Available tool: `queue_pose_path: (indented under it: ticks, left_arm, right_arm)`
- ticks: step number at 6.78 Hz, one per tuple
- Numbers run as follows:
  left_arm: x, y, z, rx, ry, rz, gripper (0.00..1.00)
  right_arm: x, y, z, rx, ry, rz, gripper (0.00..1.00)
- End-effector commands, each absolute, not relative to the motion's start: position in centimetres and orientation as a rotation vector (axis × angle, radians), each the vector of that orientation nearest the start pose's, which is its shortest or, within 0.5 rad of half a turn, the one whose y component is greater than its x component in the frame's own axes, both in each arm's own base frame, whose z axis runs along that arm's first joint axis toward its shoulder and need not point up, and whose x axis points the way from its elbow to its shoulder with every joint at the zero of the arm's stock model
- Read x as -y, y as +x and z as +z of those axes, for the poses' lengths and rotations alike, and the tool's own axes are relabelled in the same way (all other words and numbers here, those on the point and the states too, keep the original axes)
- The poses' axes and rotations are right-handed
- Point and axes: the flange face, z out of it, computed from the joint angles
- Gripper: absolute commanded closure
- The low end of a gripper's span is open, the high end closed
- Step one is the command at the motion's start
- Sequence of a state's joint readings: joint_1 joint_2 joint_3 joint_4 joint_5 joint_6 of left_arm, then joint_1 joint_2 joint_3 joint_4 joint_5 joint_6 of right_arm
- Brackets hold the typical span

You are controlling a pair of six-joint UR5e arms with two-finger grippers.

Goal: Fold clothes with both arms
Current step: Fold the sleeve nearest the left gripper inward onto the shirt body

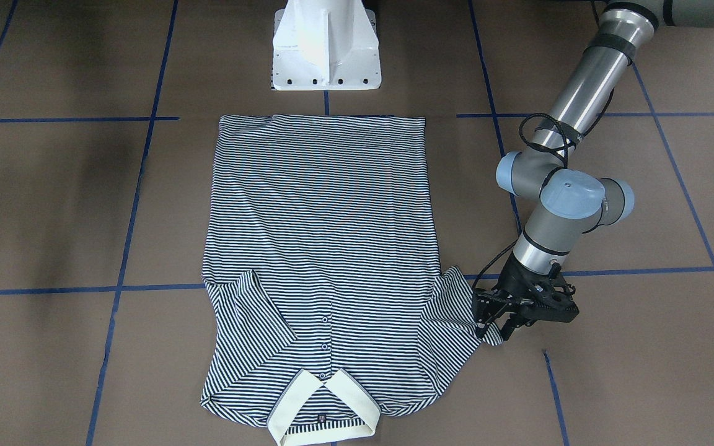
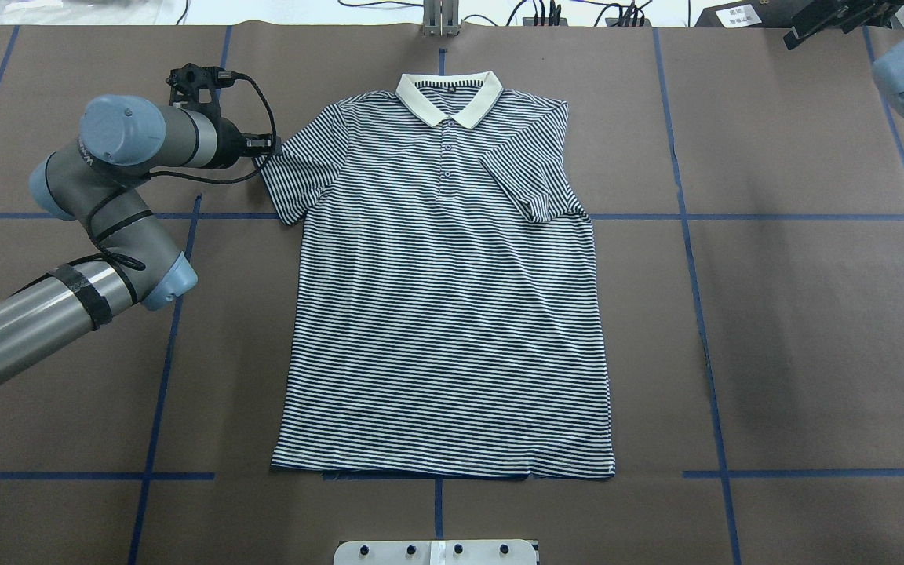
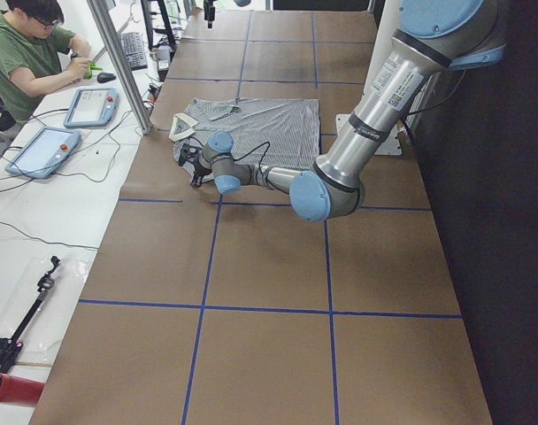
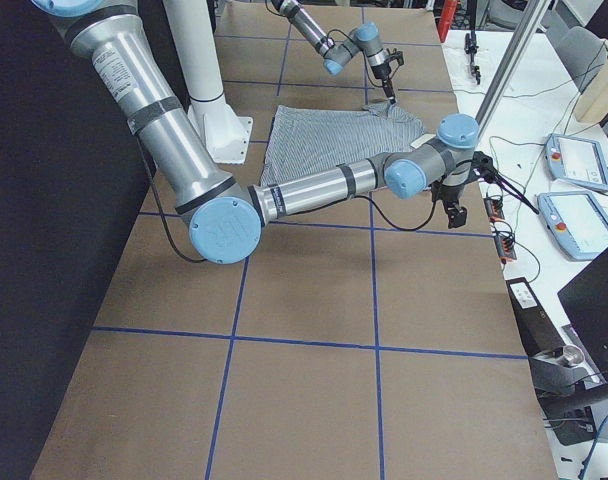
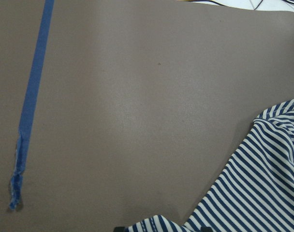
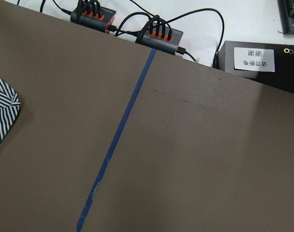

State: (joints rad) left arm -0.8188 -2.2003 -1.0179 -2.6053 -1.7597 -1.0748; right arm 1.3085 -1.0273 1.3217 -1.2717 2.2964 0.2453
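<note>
Polo shirt point(image 2: 452, 314) is lying flat mid-table point(image 2: 813, 314), collar point(image 2: 450, 98) at the far end from the robot (the sleeve on the robot's right is folded in over the chest, the other one's spread out). Left gripper point(image 1: 493, 328) is down at the spread sleeve point(image 1: 456, 316) hem corner. Its fingers look slightly apart either side of it, though I'm not sure from this angle. Right gripper point(image 2: 801, 31) is way off at the far right corner, and I can't tell if it's spread or closed.
</note>
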Motion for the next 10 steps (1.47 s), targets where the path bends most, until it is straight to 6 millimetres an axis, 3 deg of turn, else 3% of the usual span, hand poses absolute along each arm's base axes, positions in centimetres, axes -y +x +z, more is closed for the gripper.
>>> queue_pose_path:
  ticks: [1,3,5,6,7,8,10]
  left_arm:
    - [64.1,44.4,43.2,-0.981,0.567,-0.191,1.00]
    - [63.9,44.2,42.1,-0.997,0.580,-0.188,1.00]
    - [63.7,44.2,37.8,-0.993,0.557,-0.208,1.00]
    - [62.6,44.6,34.6,-0.997,0.493,-0.277,1.00]
    - [62.5,47.3,29.8,-0.963,0.448,-0.308,1.00]
    - [61.5,51.6,24.6,-0.909,0.419,-0.343,1.00]
    - [62.2,55.7,20.0,-0.877,0.394,-0.385,1.00]
  right_arm:
    - [71.2,-12.2,41.8,0.824,0.375,-0.232,0.00]
    - [71.2,-12.1,41.9,0.824,0.374,-0.232,0.00]
    - [71.2,-12.1,41.9,0.824,0.372,-0.231,0.00]
    - [71.1,-12.1,42.0,0.824,0.372,-0.230,0.00]
    - [71.1,-12.1,42.1,0.824,0.370,-0.228,0.00]
    - [71.1,-12.1,42.1,0.824,0.369,-0.226,0.00]
    - [71.1,-12.4,42.0,0.827,0.368,-0.224,0.00]
